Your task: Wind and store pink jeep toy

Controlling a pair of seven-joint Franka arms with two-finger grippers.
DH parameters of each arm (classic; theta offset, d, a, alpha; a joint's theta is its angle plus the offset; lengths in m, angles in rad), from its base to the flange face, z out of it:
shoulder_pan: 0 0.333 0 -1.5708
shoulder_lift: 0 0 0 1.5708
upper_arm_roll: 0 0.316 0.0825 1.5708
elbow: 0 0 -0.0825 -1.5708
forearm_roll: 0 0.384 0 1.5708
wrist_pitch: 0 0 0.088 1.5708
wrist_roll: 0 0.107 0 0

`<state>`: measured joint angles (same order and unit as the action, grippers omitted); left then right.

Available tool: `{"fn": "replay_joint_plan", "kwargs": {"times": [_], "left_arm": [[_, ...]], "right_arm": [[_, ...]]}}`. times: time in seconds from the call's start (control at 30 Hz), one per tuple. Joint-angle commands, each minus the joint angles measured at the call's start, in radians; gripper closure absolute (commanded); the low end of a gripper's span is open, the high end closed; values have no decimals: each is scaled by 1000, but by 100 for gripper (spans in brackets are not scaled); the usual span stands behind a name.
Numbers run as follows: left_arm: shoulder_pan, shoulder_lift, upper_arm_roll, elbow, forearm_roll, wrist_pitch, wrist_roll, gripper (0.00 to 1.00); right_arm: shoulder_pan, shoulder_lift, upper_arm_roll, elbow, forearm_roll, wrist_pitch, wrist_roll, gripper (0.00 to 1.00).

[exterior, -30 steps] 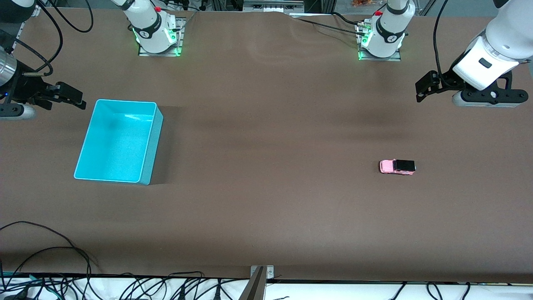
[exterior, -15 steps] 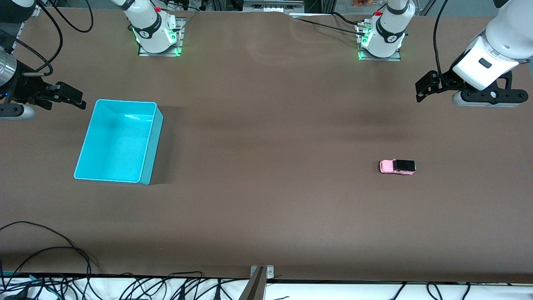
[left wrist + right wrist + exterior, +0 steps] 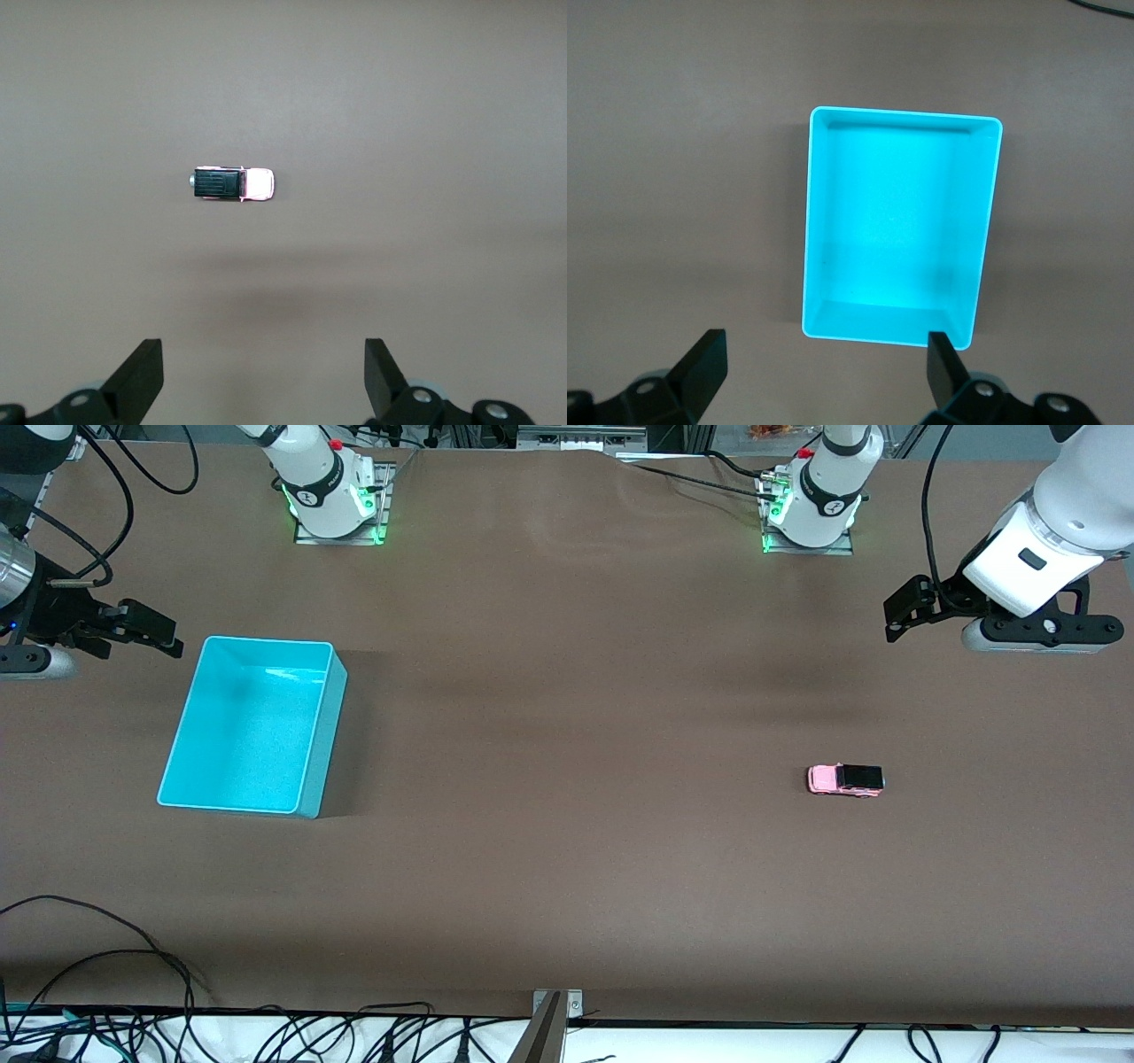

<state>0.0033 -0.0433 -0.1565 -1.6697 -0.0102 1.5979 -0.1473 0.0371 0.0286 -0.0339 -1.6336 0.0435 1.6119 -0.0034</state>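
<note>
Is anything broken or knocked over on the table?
No, nothing stands out. The jeep sits upright on its wheels toward the left arm's end of the table. The bin stands upright toward the right arm's end, with nothing in it. Both arms wait, jaws open.

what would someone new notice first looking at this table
The bright turquoise bin jumps out first, sitting open and empty toward the right arm's end of the brown table. Next is the tiny pink jeep toy with its black roof, alone on the bare cloth toward the left arm's end. The left gripper and right gripper both hang open above the table's ends, neither touching anything.
</note>
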Motion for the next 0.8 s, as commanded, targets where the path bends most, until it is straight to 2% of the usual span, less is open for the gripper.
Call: {"fn": "replay_joint_plan", "kwargs": {"times": [0.0,0.6,0.77], "left_arm": [[7,0,-1,24,-22,-24,15,0],[9,17,0,16,-22,-27,31,0],[11,23,0,16,-20,-27,136,0]], "right_arm": [[-3,2,-1,20,12,-20,2,0],[-3,2,-1,20,12,-20,2,0],[-3,2,-1,20,12,-20,2,0]]}}
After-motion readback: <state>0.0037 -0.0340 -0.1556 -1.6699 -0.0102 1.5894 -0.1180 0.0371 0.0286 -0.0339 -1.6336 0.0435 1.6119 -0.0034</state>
